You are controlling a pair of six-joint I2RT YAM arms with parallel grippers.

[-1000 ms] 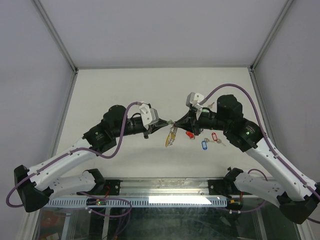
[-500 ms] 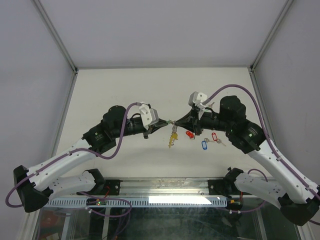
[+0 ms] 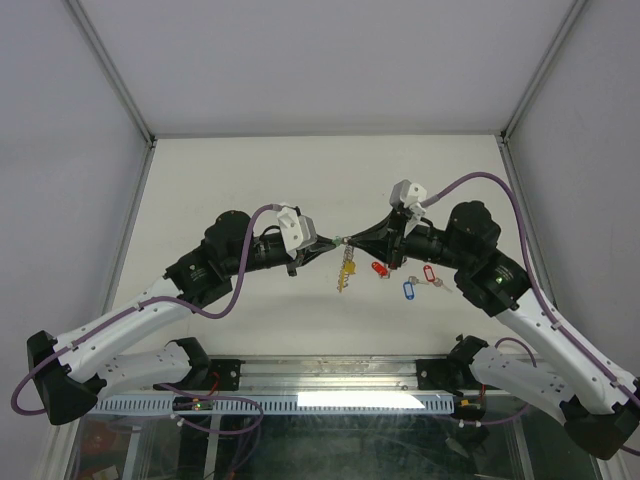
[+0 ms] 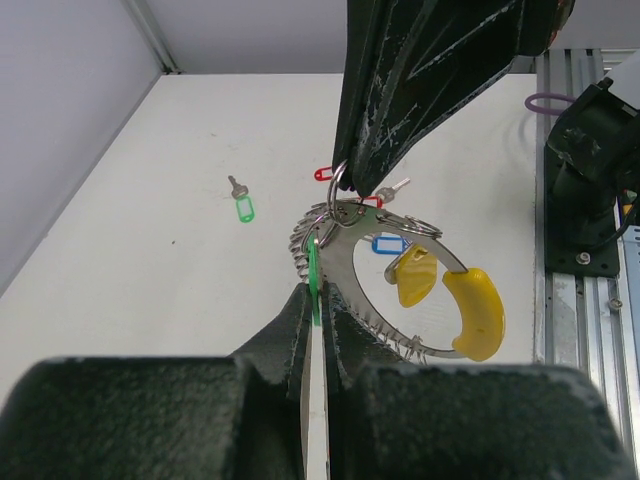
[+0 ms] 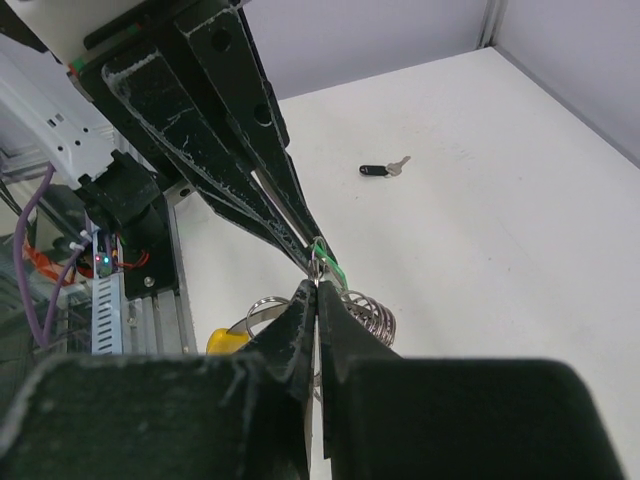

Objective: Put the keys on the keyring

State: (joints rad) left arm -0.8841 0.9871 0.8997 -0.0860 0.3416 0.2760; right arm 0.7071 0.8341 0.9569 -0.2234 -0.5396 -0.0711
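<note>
Keyring (image 3: 345, 272) turned — one; three keys (image 3: 408, 290) nearby.

Counter (image 3: 250, 180): white, matte, flat surface that fills the middle of the overhead view.
Back panel (image 3: 320, 60): plain pale grey, upright, meets the counter along its far edge.
Left side panel (image 3: 50, 200) and right side panel (image 3: 590, 180): the same pale grey, closing in the counter on either side.
Corner posts (image 3: 112, 72) (image 3: 543, 68): two slim metal profiles, one at each far corner between back and side panels.
Rail (image 3: 330, 372): silvery slotted aluminium profile running along the near edge of the counter.
Cable duct (image 3: 270, 404): white, slotted strip just in front of the rail, parallel to it.
</note>
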